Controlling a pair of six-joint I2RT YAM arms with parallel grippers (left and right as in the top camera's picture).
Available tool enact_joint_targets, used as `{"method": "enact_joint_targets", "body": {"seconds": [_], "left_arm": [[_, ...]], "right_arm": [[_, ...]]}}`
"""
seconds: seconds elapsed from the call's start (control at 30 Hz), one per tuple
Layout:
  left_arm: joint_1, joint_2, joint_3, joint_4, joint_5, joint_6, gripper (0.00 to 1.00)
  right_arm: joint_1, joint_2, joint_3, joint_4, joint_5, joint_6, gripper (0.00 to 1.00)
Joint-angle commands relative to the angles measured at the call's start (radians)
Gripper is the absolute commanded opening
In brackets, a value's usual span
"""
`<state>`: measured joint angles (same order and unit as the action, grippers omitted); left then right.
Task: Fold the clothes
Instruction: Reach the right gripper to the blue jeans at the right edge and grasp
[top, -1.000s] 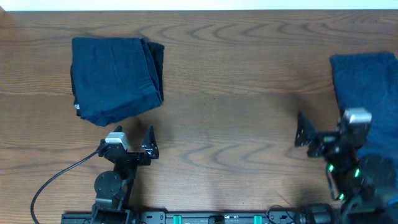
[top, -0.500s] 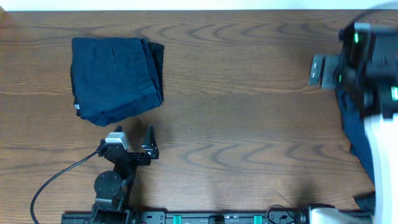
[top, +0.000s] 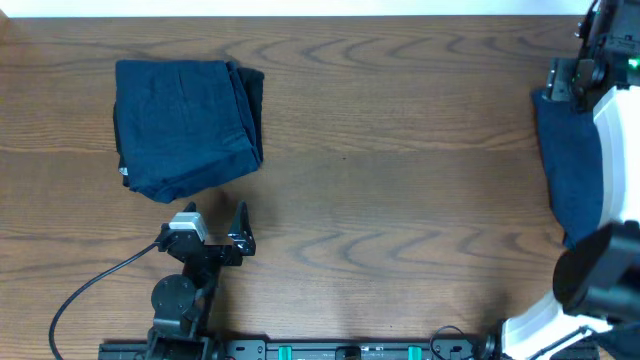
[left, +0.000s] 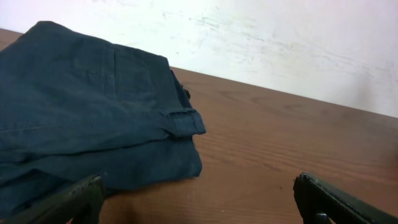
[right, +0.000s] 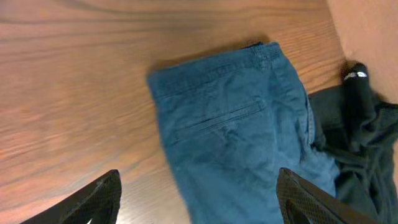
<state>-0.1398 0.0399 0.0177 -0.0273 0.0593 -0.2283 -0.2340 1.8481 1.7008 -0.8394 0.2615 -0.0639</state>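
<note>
A folded navy bundle of clothes (top: 185, 125) lies at the back left of the table; it also shows in the left wrist view (left: 81, 106). My left gripper (top: 240, 230) is open and empty, just in front of the bundle (left: 199, 208). A second navy garment (top: 562, 160) lies flat at the right edge, partly hidden by my white right arm. In the right wrist view its back pocket and waistband show (right: 236, 143). My right gripper (top: 562, 82) hovers open above this garment's far end, holding nothing (right: 205, 205).
The wooden table (top: 400, 200) has its back edge along a white wall (left: 280, 43). A black fabric item with a white label (right: 357, 118) lies beside the right garment at the table's edge. A cable (top: 90, 290) trails from the left arm's wrist camera.
My right arm has swung from the front right to the back right corner, above the flat garment. The left arm and the folded bundle have not moved.
</note>
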Motion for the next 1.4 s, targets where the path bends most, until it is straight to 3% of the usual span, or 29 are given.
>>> {"method": "enact_joint_targets", "body": {"seconds": [0.0, 0.33, 0.67, 0.77, 0.83, 0.93, 0.97, 1.0, 1.13, 1.37], "left_arm": [[-0.004, 0.003, -0.014, -0.039, -0.004, 0.013, 0.98], [-0.004, 0.003, -0.014, -0.039, -0.004, 0.013, 0.98], [-0.004, 0.003, -0.014, -0.040, -0.004, 0.013, 0.98], [-0.004, 0.003, -0.014, -0.039, -0.004, 0.013, 0.98], [-0.004, 0.003, -0.014, -0.039, -0.004, 0.013, 0.98], [-0.004, 0.003, -0.014, -0.039, -0.004, 0.013, 0.98], [-0.004, 0.003, -0.014, -0.039, -0.004, 0.013, 0.98], [-0.004, 0.003, -0.014, -0.039, -0.004, 0.013, 0.98], [-0.004, 0.003, -0.014, -0.040, -0.004, 0.013, 0.98], [-0.004, 0.003, -0.014, -0.040, -0.004, 0.013, 0.98]], "right_arm": [[-0.026, 0.089, 0.019, 0.028, -0.076, -0.084, 0.80], [-0.042, 0.336, 0.019, 0.123, -0.108, -0.099, 0.78], [-0.047, 0.462, 0.018, 0.181, -0.048, -0.102, 0.78], [-0.060, 0.489, 0.018, 0.190, -0.044, -0.102, 0.69], [-0.067, 0.500, 0.018, 0.190, -0.045, -0.102, 0.55], [-0.073, 0.502, 0.018, 0.193, -0.056, -0.102, 0.27], [-0.074, 0.502, 0.018, 0.196, -0.057, -0.102, 0.08], [-0.073, 0.500, 0.019, 0.201, -0.056, -0.102, 0.01], [-0.071, 0.494, 0.043, 0.215, -0.057, -0.101, 0.01], [-0.045, 0.414, 0.209, 0.074, -0.087, -0.102, 0.01]]}}
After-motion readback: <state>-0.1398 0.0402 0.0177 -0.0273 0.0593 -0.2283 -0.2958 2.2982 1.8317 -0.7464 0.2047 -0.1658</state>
